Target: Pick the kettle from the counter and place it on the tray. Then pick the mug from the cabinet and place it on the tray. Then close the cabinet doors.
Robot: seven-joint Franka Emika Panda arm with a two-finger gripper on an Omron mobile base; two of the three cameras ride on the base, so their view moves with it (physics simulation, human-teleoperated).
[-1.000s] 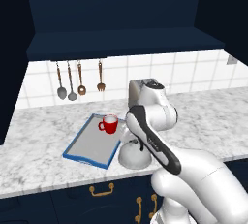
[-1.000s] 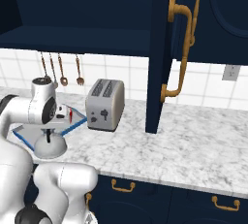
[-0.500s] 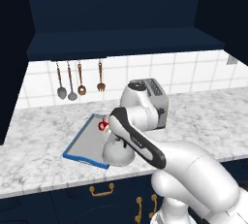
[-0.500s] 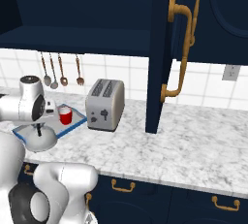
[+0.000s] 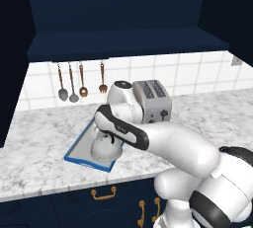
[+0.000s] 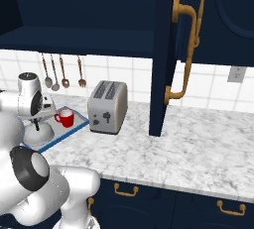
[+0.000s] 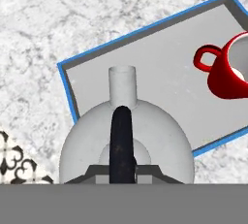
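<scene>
The silver kettle (image 7: 160,145) is over the near corner of the blue-rimmed tray (image 7: 160,68); whether it rests there I cannot tell. Its black handle (image 7: 121,136) runs straight into my gripper (image 7: 123,175), which is shut on it. From the sides, the kettle (image 5: 103,149) (image 6: 38,134) sits under my hand at the tray's (image 5: 79,145) (image 6: 75,125) front. The red mug (image 7: 231,70) (image 6: 65,118) stands upright on the tray's far part, apart from the kettle. The cabinet (image 5: 118,15) is open, and its door (image 6: 166,49) swings out over the counter (image 6: 198,148).
A boxy silver toaster (image 5: 154,101) (image 6: 106,106) stands just right of the tray. Several utensils (image 5: 81,81) hang on the tiled wall behind. The open door's brass handle (image 6: 187,44) juts out at the right. Navy drawers (image 6: 149,198) run below the counter edge.
The kettle has moved left with my hand, from the tray's right edge to over its near part. Mug, toaster and doors have stayed put.
</scene>
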